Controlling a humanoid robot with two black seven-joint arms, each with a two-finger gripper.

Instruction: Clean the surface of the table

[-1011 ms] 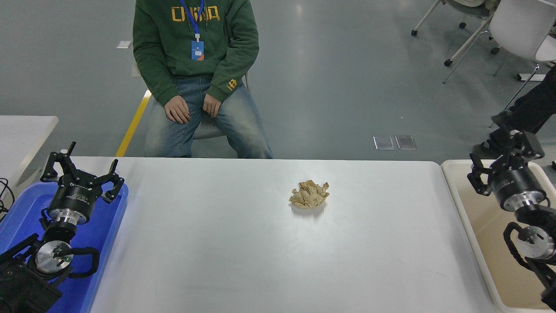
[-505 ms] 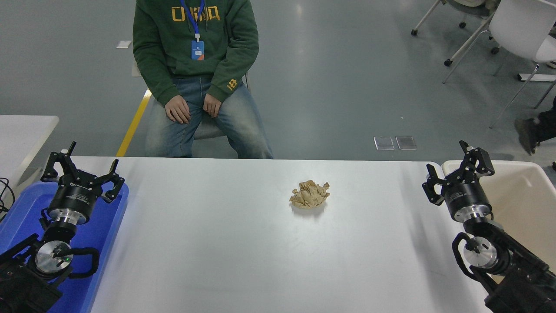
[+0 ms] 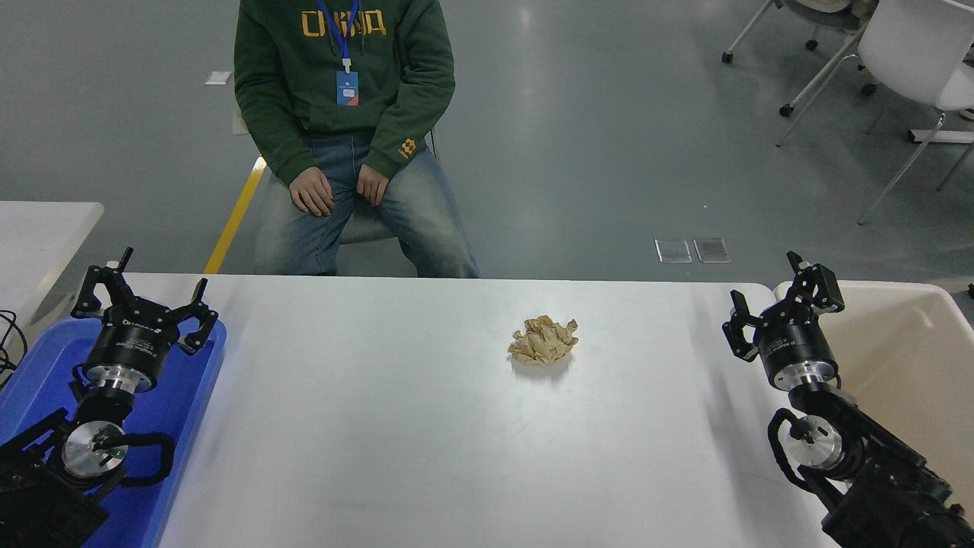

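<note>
Right gripper [image 3: 782, 310] has slid left off the bin [image 3: 898, 342] edge, fingers spread, holding nothing, over the table [image 3: 380, 426], likely heading for the paper wad [image 3: 543, 340]. Table fills the middle, long axis left-right. Wad sits centre-far, well apart from both grippers. Left gripper [image 3: 144, 297] parked splayed over the blue tray [image 3: 175, 411].

A crumpled brown paper ball [image 3: 542, 340] lies mid-worktop [image 3: 396, 426]. The right gripper [image 3: 782, 307] hovers, jaws spread, near the right edge.
</note>
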